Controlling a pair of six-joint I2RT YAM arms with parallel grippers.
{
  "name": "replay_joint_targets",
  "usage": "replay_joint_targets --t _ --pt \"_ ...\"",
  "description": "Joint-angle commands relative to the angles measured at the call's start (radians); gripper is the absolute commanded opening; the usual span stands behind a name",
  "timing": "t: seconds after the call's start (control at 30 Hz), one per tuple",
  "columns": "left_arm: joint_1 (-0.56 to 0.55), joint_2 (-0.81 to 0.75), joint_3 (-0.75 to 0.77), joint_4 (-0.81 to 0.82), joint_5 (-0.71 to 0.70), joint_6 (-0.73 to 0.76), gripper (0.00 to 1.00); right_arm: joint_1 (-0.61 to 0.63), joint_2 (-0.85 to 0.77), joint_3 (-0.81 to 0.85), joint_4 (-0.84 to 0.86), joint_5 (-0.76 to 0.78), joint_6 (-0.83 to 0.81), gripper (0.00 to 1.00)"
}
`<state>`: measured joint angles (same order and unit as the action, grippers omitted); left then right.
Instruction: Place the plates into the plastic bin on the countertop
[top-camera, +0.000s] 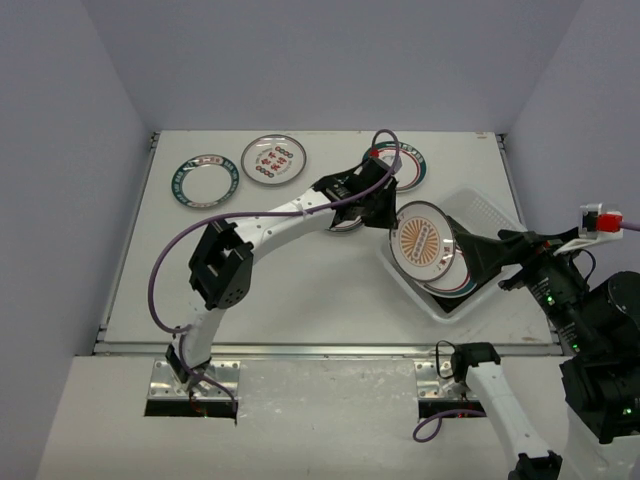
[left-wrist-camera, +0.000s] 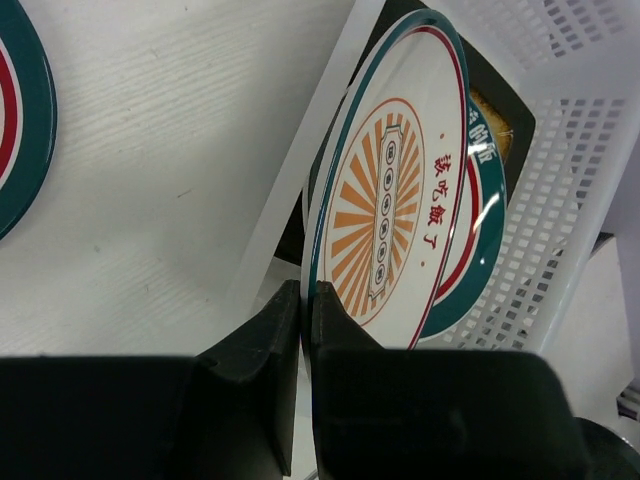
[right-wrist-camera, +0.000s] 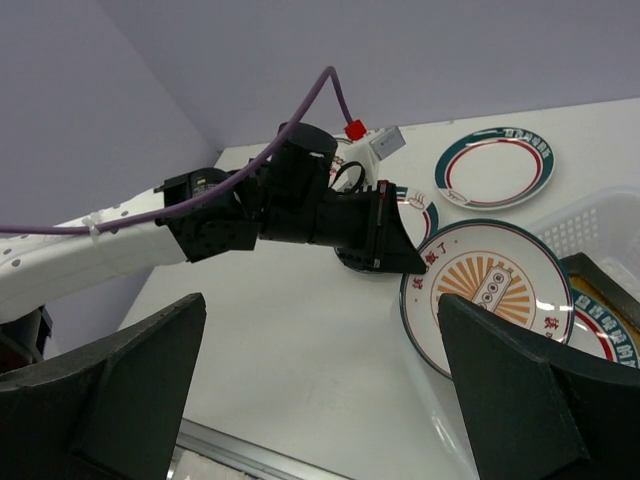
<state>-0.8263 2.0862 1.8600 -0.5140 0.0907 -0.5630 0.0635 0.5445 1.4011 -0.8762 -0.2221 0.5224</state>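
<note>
Matte white countertop (top-camera: 300, 290), open along its front edge. Left gripper (left-wrist-camera: 307, 292) pinches a round orange-sunburst plate (left-wrist-camera: 390, 210) over the gridded plastic bin (left-wrist-camera: 570, 130); right gripper (right-wrist-camera: 318, 320) gapes empty.

Red Chinese characters, 該吃飯了, ran down the white sunburst plate (left-wrist-camera: 390, 210) near the countertop's right edge. Pale lettering on the teal-rimmed plate (left-wrist-camera: 488, 215) beneath it was unreadable.

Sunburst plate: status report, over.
Left gripper shut on sunburst plate at its rim, plate tilted over plastic bin. Right gripper open, empty, beside bin. Teal-rimmed plate already inside, underneath.
</note>
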Motion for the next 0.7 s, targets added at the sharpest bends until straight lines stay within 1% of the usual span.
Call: replay_joint_targets --t 0.0,0.2,0.3,0.4,0.53,0.67 --pt "-0.026 0.050 0.106 -0.077 -0.055 0.047 0.00 0.009 0.009 -0.004 0.019 0.021 -0.018 0.99" --pt "-0.047 0.135 0.196 -0.122 -0.072 0.045 0.00 0.009 -0.001 -0.021 0.024 0.020 -0.017 0.99" --pt "-0.057 0.227 0.324 -0.168 -0.074 0.045 0.00 0.009 -0.006 -0.033 0.026 0.017 -0.016 0.99" --pt "-0.060 0.282 0.398 -0.211 -0.094 0.051 0.00 0.009 -0.011 -0.033 0.028 0.012 -0.017 0.99" --pt "-0.059 0.311 0.396 -0.185 -0.122 0.044 0.00 0.009 -0.018 -0.036 0.028 0.014 -0.023 0.99" --pt "-0.055 0.361 0.431 -0.181 -0.126 0.039 0.00 0.009 -0.016 -0.035 0.028 0.004 -0.024 0.99"
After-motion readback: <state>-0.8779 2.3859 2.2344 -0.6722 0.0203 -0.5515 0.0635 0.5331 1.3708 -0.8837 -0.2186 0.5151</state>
